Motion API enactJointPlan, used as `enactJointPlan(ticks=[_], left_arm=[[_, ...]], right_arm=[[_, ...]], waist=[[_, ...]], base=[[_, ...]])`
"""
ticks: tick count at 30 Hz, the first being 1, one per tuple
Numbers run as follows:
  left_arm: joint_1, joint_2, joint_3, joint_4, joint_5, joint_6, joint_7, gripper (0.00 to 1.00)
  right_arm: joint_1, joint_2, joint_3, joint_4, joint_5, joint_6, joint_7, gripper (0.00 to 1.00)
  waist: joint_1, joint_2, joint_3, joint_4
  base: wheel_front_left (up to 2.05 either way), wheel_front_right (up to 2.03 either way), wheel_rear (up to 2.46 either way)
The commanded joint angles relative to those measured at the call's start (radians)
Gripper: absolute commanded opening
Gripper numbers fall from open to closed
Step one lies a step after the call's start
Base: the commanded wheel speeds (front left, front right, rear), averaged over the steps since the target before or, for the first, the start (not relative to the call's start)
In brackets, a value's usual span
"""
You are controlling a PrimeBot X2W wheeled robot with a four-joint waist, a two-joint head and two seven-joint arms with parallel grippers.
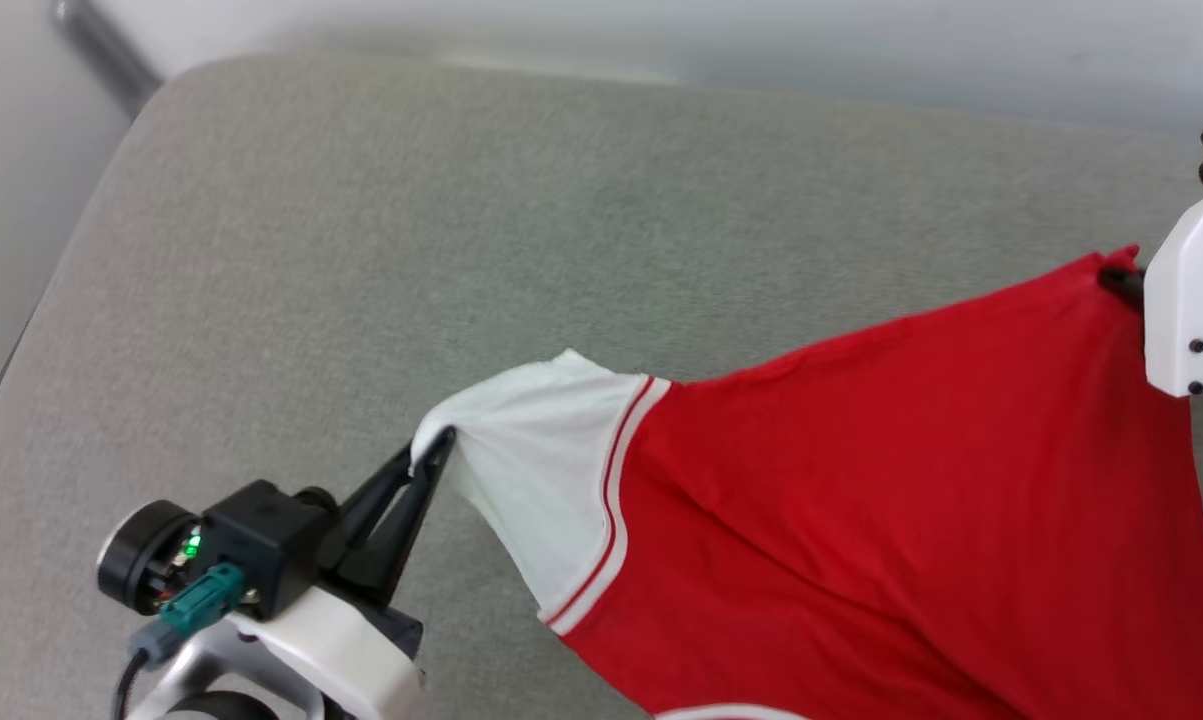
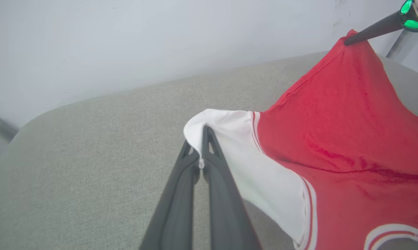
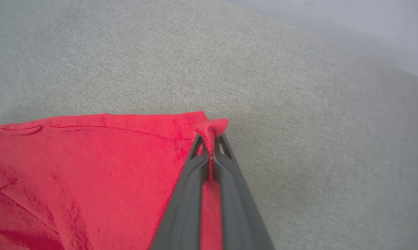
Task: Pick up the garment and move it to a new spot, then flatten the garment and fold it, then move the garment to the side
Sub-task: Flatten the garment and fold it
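Note:
The garment (image 1: 911, 480) is a red jersey with a white short sleeve and red-white striped trim, stretched above a grey cushion. My left gripper (image 1: 439, 445) is shut on the tip of the white sleeve (image 2: 229, 146); the left wrist view has the left gripper (image 2: 200, 139) pinching that cloth. At the right edge of the head view, my right gripper (image 1: 1121, 278) is shut on a red corner of the hem. The right wrist view shows the right gripper (image 3: 210, 139) clamped on the red corner (image 3: 212, 126). The lettering is hidden.
A broad grey fabric cushion (image 1: 461, 220) spreads under the garment, with bare room to the left and far side. A pale wall (image 2: 125, 41) rises behind it, and a dark metal bar (image 1: 101, 50) runs at the far left corner.

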Motion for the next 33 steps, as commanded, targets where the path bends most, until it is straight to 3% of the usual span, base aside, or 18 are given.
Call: enactJointPlan(ticks=[1, 6, 16, 23, 33], left_arm=[[0.003, 0.002, 0.018, -0.013, -0.002, 0.011, -0.010, 0.00], [0.012, 0.027, 0.070, -0.037, -0.017, 0.029, -0.019, 0.00], [0.026, 0.069, 0.190, -0.096, -0.030, 0.067, -0.069, 0.00], [-0.096, 0.094, 0.303, -0.139, -0.039, 0.080, -0.116, 0.00], [-0.385, 0.167, 0.413, -0.153, -0.058, 0.079, -0.074, 0.00]], right_arm=[[-0.004, -0.002, -0.006, -0.017, 0.012, 0.000, -0.013, 0.00], [0.024, -0.003, -0.029, -0.099, 0.051, 0.000, -0.019, 0.00], [0.067, 0.053, -0.105, -0.294, 0.060, 0.000, -0.008, 0.00], [0.024, 0.107, -0.183, -0.420, 0.076, 0.000, -0.047, 0.00], [-0.111, 0.153, -0.215, -0.488, 0.074, 0.000, -0.146, 0.00]], waist=[[-0.0001, 0.0000, -0.071, -0.066], [-0.0001, 0.0000, -0.132, -0.132], [-0.0001, 0.0000, -0.182, -0.216], [-0.0001, 0.0000, -0.203, -0.249], [-0.0001, 0.0000, -0.171, -0.314]], base=[[0.00, 0.00, 0.00], [0.00, 0.00, 0.00], [0.00, 0.00, 0.00], [0.00, 0.00, 0.00], [0.00, 0.00, 0.00]])
